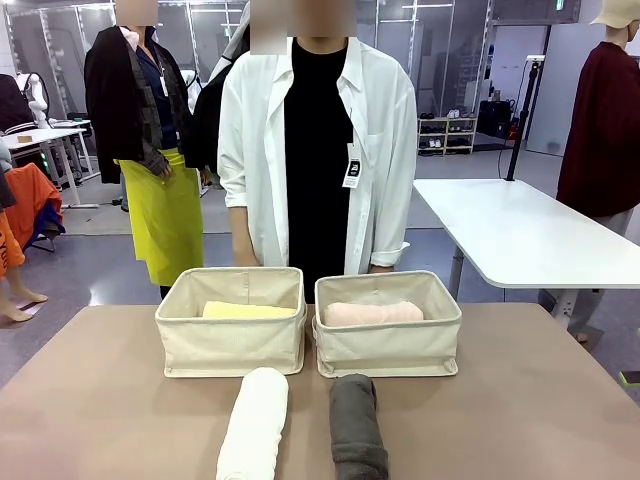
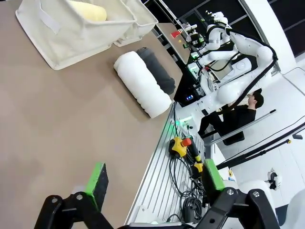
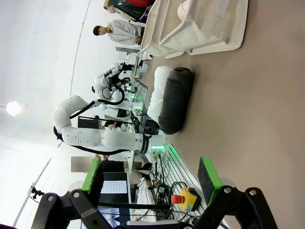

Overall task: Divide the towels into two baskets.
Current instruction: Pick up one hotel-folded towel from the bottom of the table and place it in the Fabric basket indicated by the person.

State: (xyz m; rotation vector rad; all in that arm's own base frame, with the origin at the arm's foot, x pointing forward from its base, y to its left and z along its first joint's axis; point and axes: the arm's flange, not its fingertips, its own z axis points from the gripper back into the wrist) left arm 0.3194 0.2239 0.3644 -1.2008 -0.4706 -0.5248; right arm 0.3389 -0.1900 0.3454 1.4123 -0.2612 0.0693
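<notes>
1. Tan table (image 1: 100, 400); person (image 1: 318, 150) at far edge, white desk (image 1: 520, 230) behind.
2. Yellow towel (image 1: 248, 311) in left basket (image 1: 230, 345), pink towel (image 1: 372, 313) in right basket (image 1: 390, 350); white towel (image 1: 255, 420) and grey towel (image 1: 356, 425) on table, near ends cropped.
3. Left gripper (image 2: 155, 177) and right gripper (image 3: 151, 174) spread wide, empty.

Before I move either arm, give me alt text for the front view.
On the table, the left beige basket holds a pale yellow towel and the right beige basket beside it holds a pale pink towel. A white towel and a dark grey towel lie in front of them; a person stands behind.
</notes>
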